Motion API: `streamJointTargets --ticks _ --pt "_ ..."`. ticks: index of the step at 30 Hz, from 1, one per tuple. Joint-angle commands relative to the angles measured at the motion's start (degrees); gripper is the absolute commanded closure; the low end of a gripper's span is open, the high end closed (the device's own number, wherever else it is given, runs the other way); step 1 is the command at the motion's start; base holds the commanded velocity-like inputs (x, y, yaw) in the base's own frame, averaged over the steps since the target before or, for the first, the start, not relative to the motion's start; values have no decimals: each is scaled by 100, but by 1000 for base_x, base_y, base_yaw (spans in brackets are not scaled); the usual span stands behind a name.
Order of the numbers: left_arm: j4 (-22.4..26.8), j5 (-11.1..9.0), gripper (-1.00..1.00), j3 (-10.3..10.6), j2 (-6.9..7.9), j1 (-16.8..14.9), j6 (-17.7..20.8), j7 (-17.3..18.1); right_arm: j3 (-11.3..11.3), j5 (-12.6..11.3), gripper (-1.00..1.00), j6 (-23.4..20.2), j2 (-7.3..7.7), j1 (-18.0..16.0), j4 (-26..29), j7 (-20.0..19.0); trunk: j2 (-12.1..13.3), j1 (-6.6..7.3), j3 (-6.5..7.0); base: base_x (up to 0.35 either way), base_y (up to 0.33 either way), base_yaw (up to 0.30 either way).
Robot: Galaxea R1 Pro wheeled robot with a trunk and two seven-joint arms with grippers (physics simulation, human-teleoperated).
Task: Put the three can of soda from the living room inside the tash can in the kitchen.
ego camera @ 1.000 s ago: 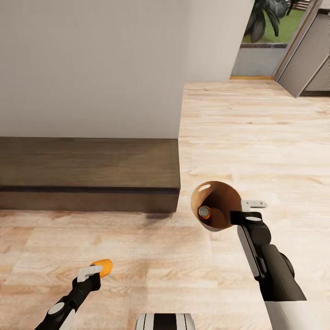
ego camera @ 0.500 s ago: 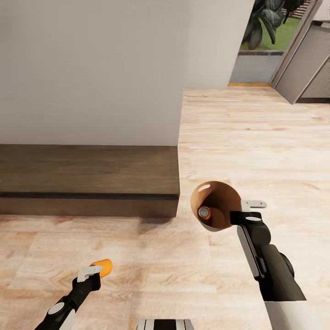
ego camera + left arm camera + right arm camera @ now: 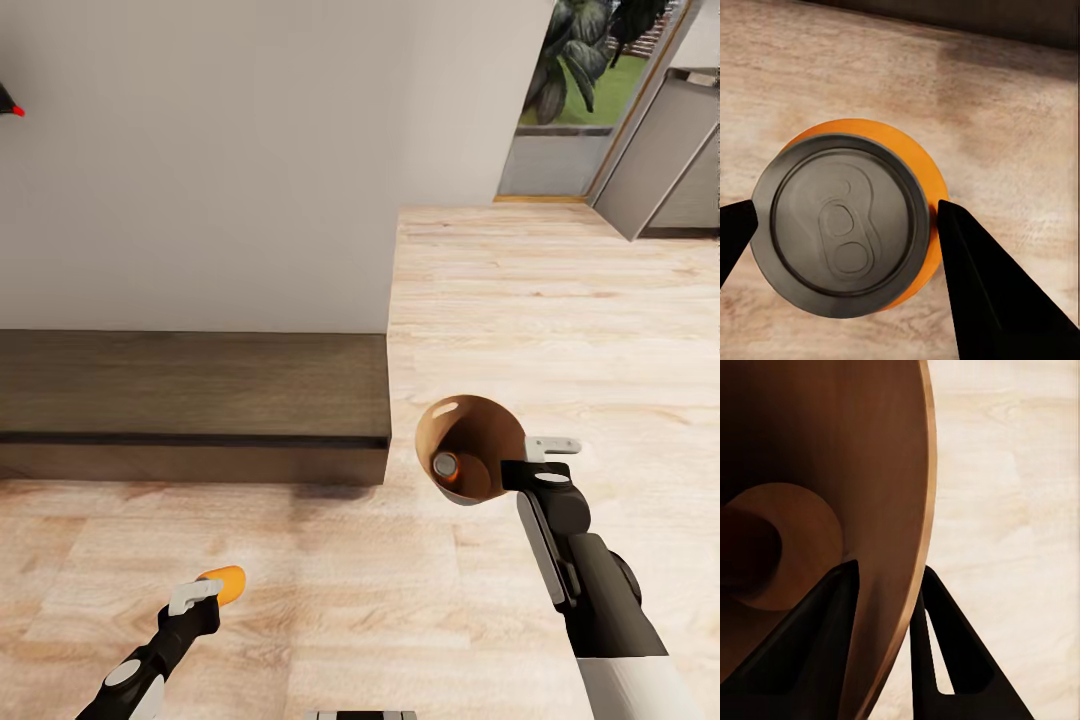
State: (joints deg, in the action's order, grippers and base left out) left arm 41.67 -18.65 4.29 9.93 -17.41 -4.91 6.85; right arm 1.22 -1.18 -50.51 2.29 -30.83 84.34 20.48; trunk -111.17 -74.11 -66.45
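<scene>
While you're rolling over that light wood plank floor (image 3: pixel 560 300), the biggest thing ahead of you is the plain white wall (image 3: pixel 200 150), with a low dark wooden bench (image 3: pixel 190 400) running along its base. Off at the far end there's an open doorway with green plants (image 3: pixel 570 55) outside and a grey cabinet beside it.

Your right gripper (image 3: pixel 520 465) is carrying the tash can (image 3: pixel 468 445), held upright, so the head camera looks down into its tan-brown inside. In the right wrist view you can see the fingers (image 3: pixel 817 630) pinching the can's wall (image 3: pixel 900 510), one inside and one outside, so they're nearly together and clamped on the rim. One can of soda (image 3: pixel 446 464) already lies down in the bottom of it, silver top facing up at you.

Your left gripper (image 3: pixel 205 590) is clamped on another soda can (image 3: pixel 225 582), held low over the floor. From the left wrist view the two dark fingers (image 3: pixel 975 277) sit apart by the can's width, touching either side of the orange body (image 3: pixel 922 172), grey pull-tab top (image 3: pixel 840 225) facing the camera.
</scene>
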Motion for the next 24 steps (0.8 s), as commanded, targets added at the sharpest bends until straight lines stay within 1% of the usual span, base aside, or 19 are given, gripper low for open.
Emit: streamJointTargets --ticks 1,24 --pt "-1 11 100 -1 0 -1 -1 0 0 47 100 -2 0 -2 3 -9 42 23 29 0 0 0" --pt "-1 11 100 0 0 0 -1 0 2 51 100 -2 -8 -2 3 -18 964 528 658 0 0 0"
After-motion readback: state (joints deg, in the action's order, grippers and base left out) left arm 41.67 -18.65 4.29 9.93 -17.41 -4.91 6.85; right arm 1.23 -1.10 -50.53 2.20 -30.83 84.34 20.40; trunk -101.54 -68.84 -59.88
